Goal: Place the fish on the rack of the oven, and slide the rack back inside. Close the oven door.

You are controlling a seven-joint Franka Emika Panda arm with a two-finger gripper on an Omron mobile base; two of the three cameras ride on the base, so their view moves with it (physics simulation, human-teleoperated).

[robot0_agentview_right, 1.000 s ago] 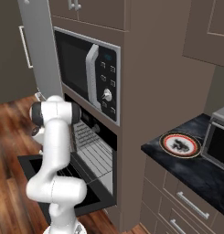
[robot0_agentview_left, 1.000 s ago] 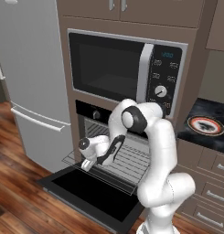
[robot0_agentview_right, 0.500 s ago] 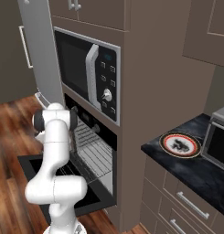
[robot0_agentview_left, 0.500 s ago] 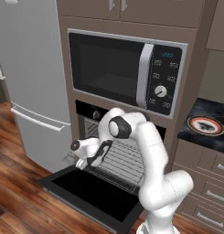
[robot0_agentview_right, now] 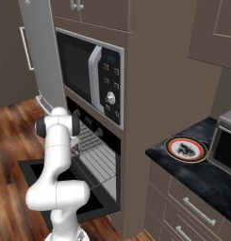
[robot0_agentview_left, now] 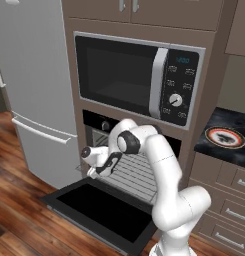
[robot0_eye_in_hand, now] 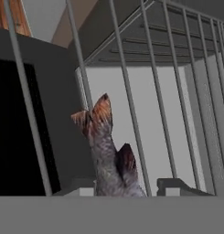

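Hand view: the fish (robot0_eye_in_hand: 106,155) stands between the two fingertips (robot0_eye_in_hand: 177,186) of the pincer (robot0_eye_in_hand: 127,189), tail up and away from the hand, so the pincer is pinching the fish. Just past the fish run the thin silver bars of the rack (robot0_eye_in_hand: 150,91), and behind them sits the grey oven (robot0_eye_in_hand: 145,55) cavity. To the pincer's left in this view lies the black glass of the door (robot0_eye_in_hand: 13,132).

Left base view: the arm bends down and to its left, and the pincer (robot0_agentview_left: 96,171) hangs at the left front corner of the rack (robot0_agentview_left: 134,175), which is pulled out of the oven (robot0_agentview_left: 101,125). The door (robot0_agentview_left: 101,210) lies open and flat below the pincer. The fish itself is too small to make out here. Above the oven is a microwave (robot0_agentview_left: 134,80); a fridge (robot0_agentview_left: 29,85) stands well to the pincer's left. A plate (robot0_agentview_left: 224,137) rests on the dark counter (robot0_agentview_left: 214,150), well apart to the right.

Right base view: the rack (robot0_agentview_right: 98,160) sticks out over the open door (robot0_agentview_right: 37,174), beside the arm.
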